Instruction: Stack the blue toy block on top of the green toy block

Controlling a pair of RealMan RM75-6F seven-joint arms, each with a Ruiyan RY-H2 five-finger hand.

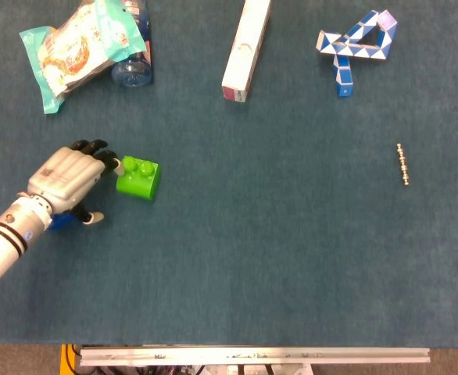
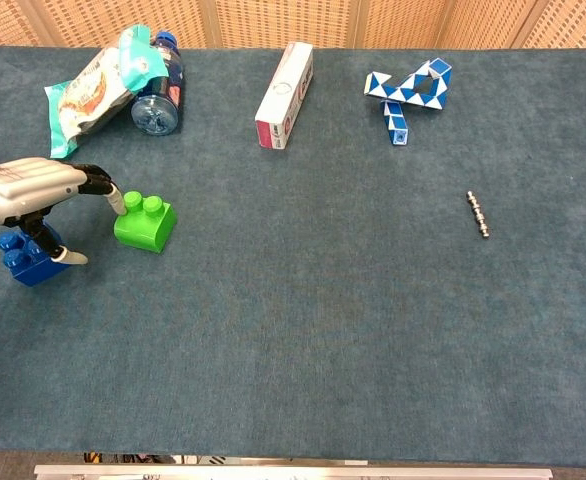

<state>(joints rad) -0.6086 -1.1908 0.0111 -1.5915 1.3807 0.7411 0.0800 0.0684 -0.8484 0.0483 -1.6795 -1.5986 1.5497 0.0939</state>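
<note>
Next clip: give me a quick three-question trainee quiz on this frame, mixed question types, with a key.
1. True or false: the blue block is stacked on the green block.
2. Which hand is in view? A) left B) right C) both
3. Fill in: the left hand has a fingertip touching the ____ block.

Key: 1 false, both blocks sit on the table, apart. 2 A. 3 green; the blue block lies under the hand, not visibly gripped.
</note>
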